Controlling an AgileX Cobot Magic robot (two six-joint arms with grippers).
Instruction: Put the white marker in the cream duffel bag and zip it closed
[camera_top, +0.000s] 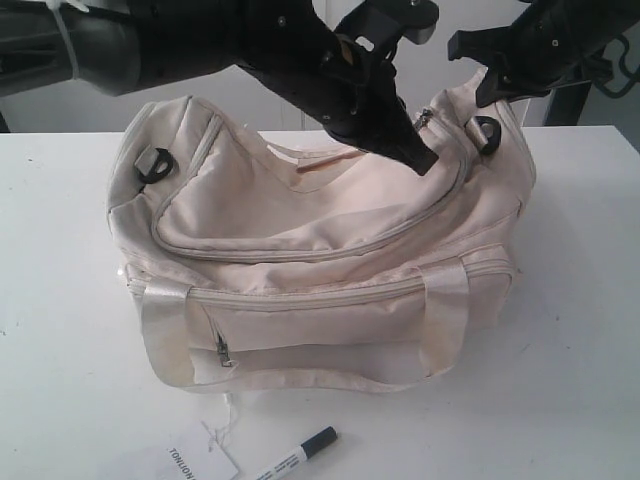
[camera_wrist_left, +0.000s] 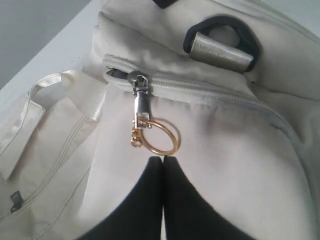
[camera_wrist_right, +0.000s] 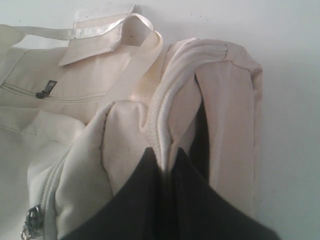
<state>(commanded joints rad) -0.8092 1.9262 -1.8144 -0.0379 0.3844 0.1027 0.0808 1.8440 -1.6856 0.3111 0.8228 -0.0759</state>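
The cream duffel bag (camera_top: 320, 270) lies mid-table with its curved top zipper (camera_wrist_left: 210, 92) run shut; the slider (camera_wrist_left: 139, 82) sits at the bag's right end. The gold ring pull (camera_wrist_left: 157, 136) hangs from it. My left gripper (camera_wrist_left: 163, 158) reaches across to that end, jaws shut, its tips right at the ring's lower edge with nothing seen between them. My right gripper (camera_wrist_right: 165, 152) is shut on a fold of fabric at the bag's right end (camera_wrist_right: 220, 100). The white marker (camera_top: 300, 455) with its black cap lies on the table in front of the bag, outside it.
A white paper tag (camera_top: 185, 462) on a string lies beside the marker at the table's front edge. Black D-rings (camera_top: 155, 163) (camera_top: 487, 133) sit at both ends of the bag. The front pocket's zip pull (camera_top: 225, 352) hangs at lower left.
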